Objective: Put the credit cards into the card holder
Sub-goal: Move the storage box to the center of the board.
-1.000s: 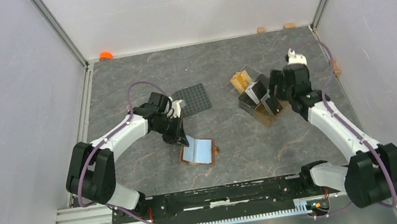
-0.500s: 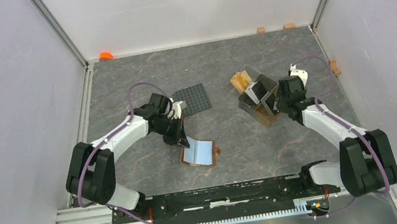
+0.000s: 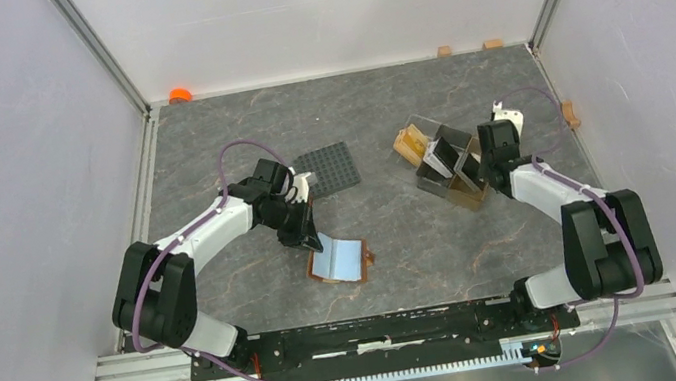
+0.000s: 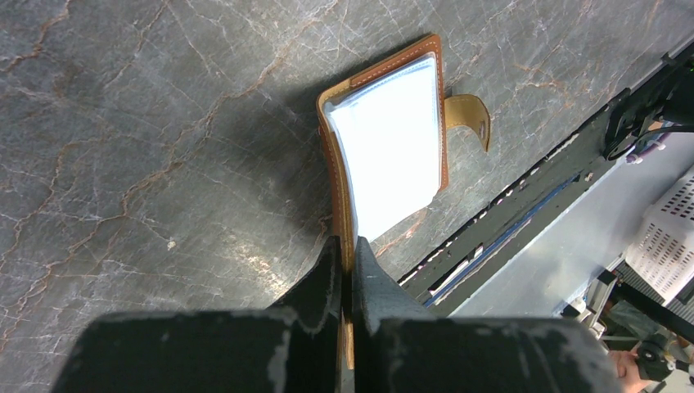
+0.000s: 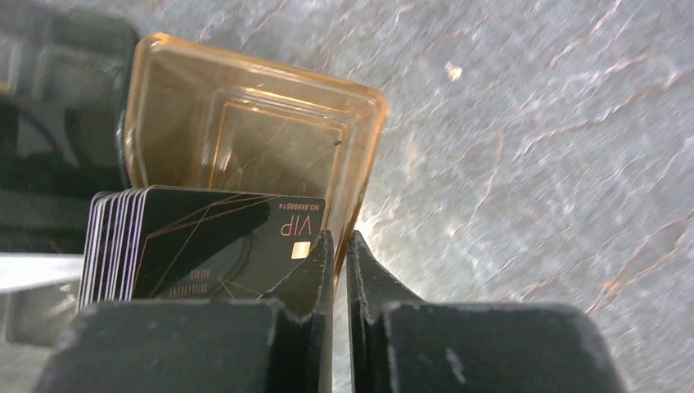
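Observation:
The brown card holder (image 3: 340, 261) (image 4: 385, 155) lies open on the table, a pale blue face showing inside it. My left gripper (image 3: 311, 240) (image 4: 348, 250) is shut on its upturned leather edge. Several credit cards (image 5: 205, 241) stand as a stack in the clear amber stand (image 3: 442, 167) (image 5: 245, 139), a black card marked VIP in front. My right gripper (image 3: 480, 169) (image 5: 340, 246) is closed on the stand's amber side wall, right beside that black card. In the top view the cards (image 3: 439, 160) show only as dark and light edges.
A dark grey studded square plate (image 3: 328, 168) lies behind the left gripper. An orange object (image 3: 180, 95) sits at the far left corner. Small wooden blocks (image 3: 444, 50) lie along the back wall. Side walls stand close on the left and right.
My right gripper came down at the amber stand and closed from wide open onto its side wall; the stand turned slightly. The left gripper and card holder stayed put.

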### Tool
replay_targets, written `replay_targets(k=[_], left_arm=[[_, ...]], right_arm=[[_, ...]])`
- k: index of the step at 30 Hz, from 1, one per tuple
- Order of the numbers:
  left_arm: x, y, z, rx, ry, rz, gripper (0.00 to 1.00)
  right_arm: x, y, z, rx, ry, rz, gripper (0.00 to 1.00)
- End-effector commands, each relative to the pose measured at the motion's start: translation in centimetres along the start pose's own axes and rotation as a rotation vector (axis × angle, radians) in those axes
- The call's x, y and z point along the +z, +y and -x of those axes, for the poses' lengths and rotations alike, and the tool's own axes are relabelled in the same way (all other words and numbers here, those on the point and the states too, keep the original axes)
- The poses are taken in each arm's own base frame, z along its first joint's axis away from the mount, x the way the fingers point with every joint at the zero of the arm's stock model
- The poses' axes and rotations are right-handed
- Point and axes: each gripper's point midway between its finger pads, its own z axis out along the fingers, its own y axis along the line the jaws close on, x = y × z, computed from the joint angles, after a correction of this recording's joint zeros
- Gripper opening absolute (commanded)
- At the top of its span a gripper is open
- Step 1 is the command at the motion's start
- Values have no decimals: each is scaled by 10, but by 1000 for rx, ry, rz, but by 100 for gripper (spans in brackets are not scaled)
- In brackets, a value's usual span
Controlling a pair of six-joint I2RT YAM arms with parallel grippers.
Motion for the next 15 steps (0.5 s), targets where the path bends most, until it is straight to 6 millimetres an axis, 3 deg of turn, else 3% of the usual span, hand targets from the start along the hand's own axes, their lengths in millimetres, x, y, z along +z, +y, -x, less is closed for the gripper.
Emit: replay_targets(k=[1,6,11,13,15], left_arm=[[-3,-2,5,41,-26,1,2],[-1,-1,4,39,-19,1,2],[-1,-2,4,33,-18,-6,2],[-1,-2,4,28,-17,-8,2],[-1,-4,4,23,-21,-13,2]], right_arm=[[8,-8,42,-123,-88,-12,5],[23,-3,69,-244,-153,74,4],[48,1,84,-333,-136,120,5],[54,1,90,-344,-119,117,11],[52,0,94,-354,-98,113,28]])
